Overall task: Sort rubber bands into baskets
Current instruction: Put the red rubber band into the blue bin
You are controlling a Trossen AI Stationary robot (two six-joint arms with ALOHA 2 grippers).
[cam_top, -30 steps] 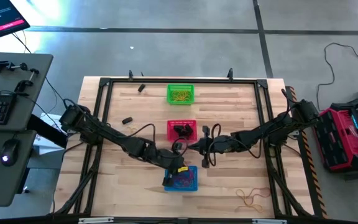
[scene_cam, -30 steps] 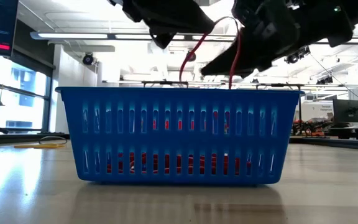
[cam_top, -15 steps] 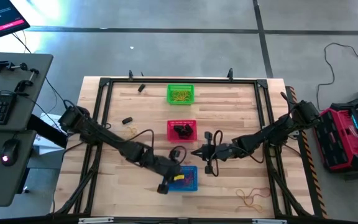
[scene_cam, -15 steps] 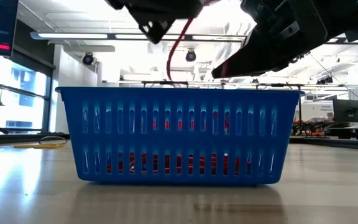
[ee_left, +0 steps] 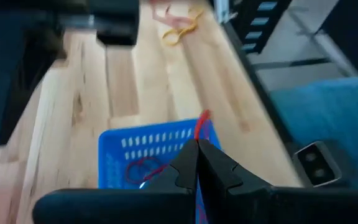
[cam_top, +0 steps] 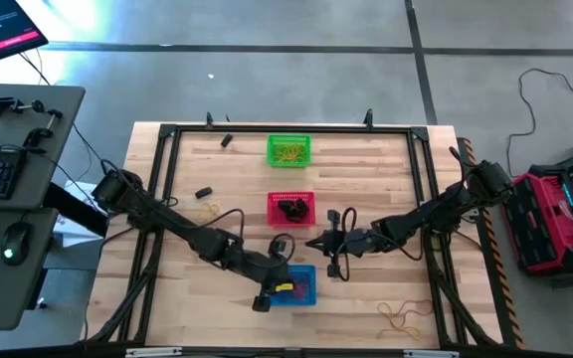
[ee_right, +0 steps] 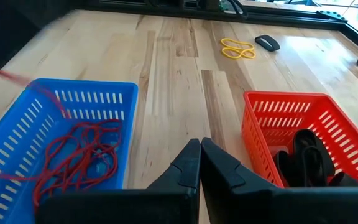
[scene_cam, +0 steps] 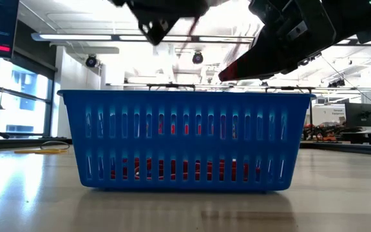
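Left gripper (cam_top: pixel 263 301) sits at the blue basket's (cam_top: pixel 304 288) left front corner, fingers (ee_left: pixel 188 163) pressed together; a red band (ee_left: pixel 200 124) rises just past the tips, and it looks pinched there, though the contact itself is hidden. In the right wrist view a red strand (ee_right: pixel 27 84) runs up out of the basket toward that arm.

Right gripper (cam_top: pixel 313 242) hangs over bare worktop (cam_top: pixel 366 179) between the red basket (cam_top: pixel 291 208) and the blue one, fingers (ee_right: pixel 199 163) closed flat on each other, nothing in them.

Baskets stand in a line down the middle of the worktop: green basket (cam_top: pixel 288 150) farthest back, red in the middle, blue nearest the front edge.
- green: yellow bands (cam_top: pixel 288 152) inside
- red: black bands (ee_right: pixel 309 162) inside
- blue: tangle of red bands (ee_right: pixel 79 158) on the bottom

Loose on the worktop: yellow bands (cam_top: pixel 208 209) on the left side, near a small dark object (cam_top: pixel 203 192); more bands (cam_top: pixel 402 316) near the front right corner
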